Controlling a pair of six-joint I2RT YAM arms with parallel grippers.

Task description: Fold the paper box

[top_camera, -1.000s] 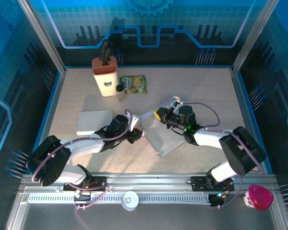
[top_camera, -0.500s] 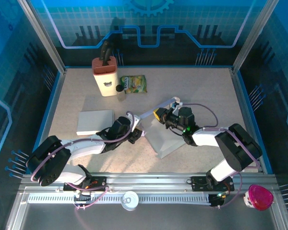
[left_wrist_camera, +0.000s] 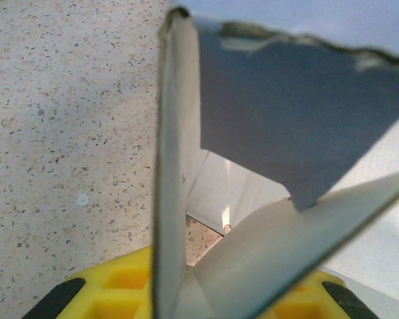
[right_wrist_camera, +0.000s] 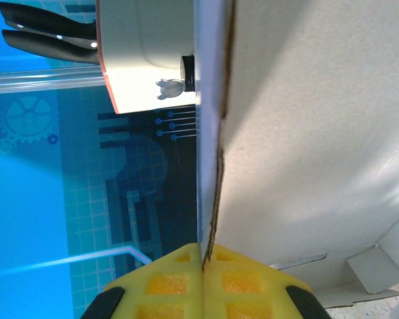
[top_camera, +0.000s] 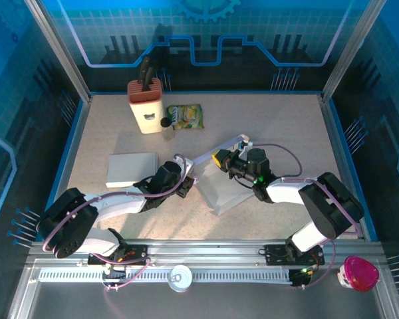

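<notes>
1. Near the middle of the counter point(top_camera: 286, 126) lies the paper box point(top_camera: 221, 193), between the two arms. Its base sheet rests flat on the surface.
2. The right end effector point(top_camera: 219, 159) is closed on one long flap of the box. In the right wrist view the cardboard edge is pinched between the yellow pads point(right_wrist_camera: 159, 286), and from above the flap rises as a strip toward the far side.
3. The left end effector point(top_camera: 190, 181) is at the left edge of the box. In its wrist view a raised flap and a creased panel stand between its fingers point(left_wrist_camera: 120, 292), but one cannot tell whether they press the paper tight.
4. The task seems to be at an early stage. Some flaps are lifted, but no closed box shape is seen. The walls are not yet raised and locked together.
</notes>
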